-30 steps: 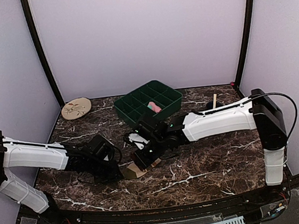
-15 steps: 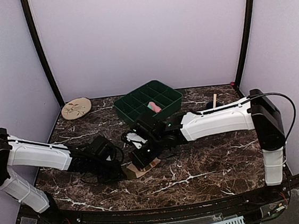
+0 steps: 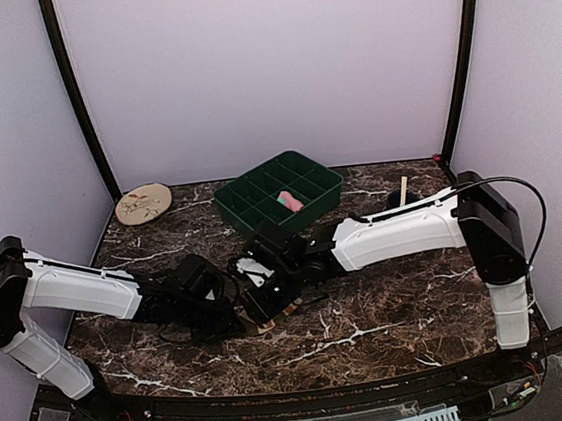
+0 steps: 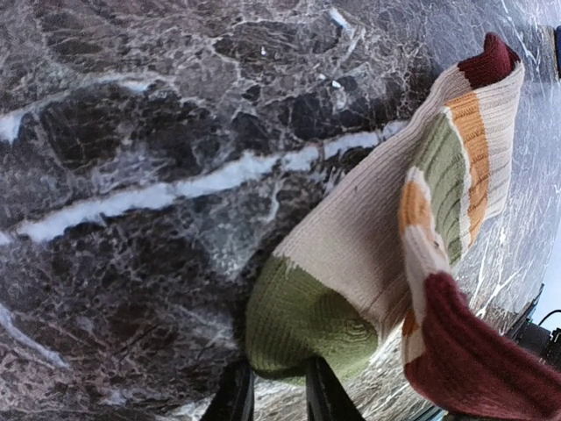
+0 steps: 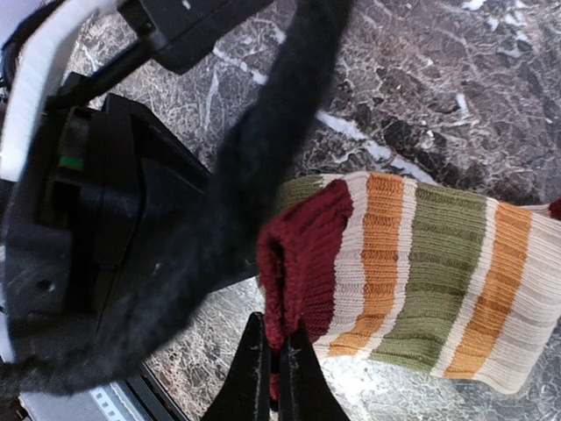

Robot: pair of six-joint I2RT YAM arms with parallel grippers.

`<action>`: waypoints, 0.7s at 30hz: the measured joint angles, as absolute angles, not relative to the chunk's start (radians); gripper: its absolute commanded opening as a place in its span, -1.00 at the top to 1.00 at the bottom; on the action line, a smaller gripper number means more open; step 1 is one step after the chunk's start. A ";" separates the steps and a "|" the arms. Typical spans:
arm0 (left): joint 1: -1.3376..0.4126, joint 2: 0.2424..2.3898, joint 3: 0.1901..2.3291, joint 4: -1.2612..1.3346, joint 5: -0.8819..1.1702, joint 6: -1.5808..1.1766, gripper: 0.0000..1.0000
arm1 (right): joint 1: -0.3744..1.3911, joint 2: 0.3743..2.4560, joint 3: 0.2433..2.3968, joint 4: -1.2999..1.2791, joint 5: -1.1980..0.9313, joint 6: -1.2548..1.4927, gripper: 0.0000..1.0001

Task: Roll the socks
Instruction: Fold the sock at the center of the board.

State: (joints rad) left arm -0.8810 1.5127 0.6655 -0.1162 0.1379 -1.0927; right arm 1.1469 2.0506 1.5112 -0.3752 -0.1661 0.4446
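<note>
The beige sock (image 4: 368, 246) with orange and olive stripes lies folded on the marble with its maroon end lifted, held between both grippers. My left gripper (image 4: 273, 396) is shut on its olive toe (image 4: 302, 320), one finger on each side. My right gripper (image 5: 276, 373) is shut on the maroon cuff (image 5: 302, 254), with the striped leg (image 5: 438, 281) trailing off to the right. From above, the two grippers (image 3: 237, 319) (image 3: 261, 301) nearly meet at centre front and only a scrap of the sock (image 3: 264, 324) shows. The pink sock (image 3: 288, 202) lies in the green tray.
The green divided tray (image 3: 260, 201) sits at the back centre. A round beige disc (image 3: 143, 203) lies at the back left. A small wooden stick (image 3: 404, 190) stands by a dark object at the back right. The left arm's black body (image 5: 88, 219) and a cable (image 5: 254, 158) crowd the right wrist view.
My right gripper has carried the maroon cuff leftward toward the left gripper, folding the sock over. The left gripper has shifted slightly right and closed a little on the toe.
</note>
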 measured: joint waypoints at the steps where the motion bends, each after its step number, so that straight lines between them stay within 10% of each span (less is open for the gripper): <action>1: -0.881 1.513 0.665 -0.116 0.138 -1.093 0.52 | 1.147 2.054 1.512 -0.373 -0.168 0.447 1.00; 10: -0.881 1.512 0.664 -0.114 0.139 -1.102 0.53 | 1.148 2.074 1.533 -0.348 -0.199 0.470 0.98; 21: -0.881 1.507 0.656 -0.105 0.140 -1.104 0.53 | 1.154 2.115 1.542 -0.322 -0.231 0.498 0.28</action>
